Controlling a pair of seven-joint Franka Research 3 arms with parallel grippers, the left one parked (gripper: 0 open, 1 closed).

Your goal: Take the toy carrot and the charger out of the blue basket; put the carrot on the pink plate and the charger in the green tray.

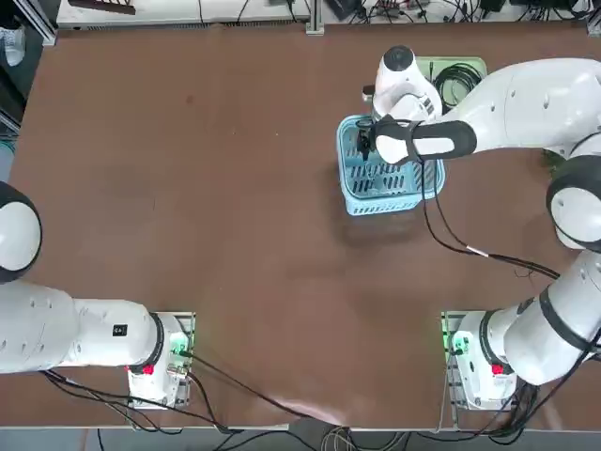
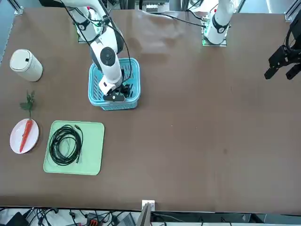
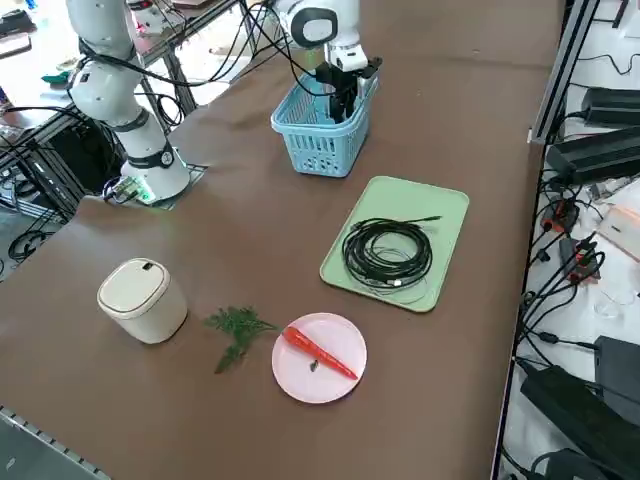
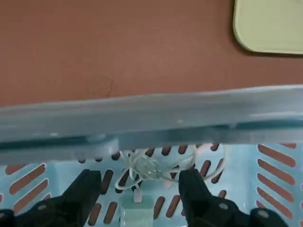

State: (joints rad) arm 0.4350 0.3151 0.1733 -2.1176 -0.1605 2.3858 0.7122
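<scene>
A smooth brown tabletop (image 3: 230,230) is carrying everything. Two black fingers (image 4: 138,201) of the right gripper are standing spread inside one light blue slatted plastic basket (image 3: 330,145), above one white plug-block charger (image 4: 137,213) with a pale coiled cable. One red-orange toy carrot (image 3: 318,352) with a green tuft is lying on one round pale pink plate (image 3: 322,388); one coiled black cable (image 3: 388,268) is occupying one pale green rectangular tray (image 3: 425,200).

No legible text, labels, brands, numbers or signs anywhere in the four views; nothing readable to report.
</scene>
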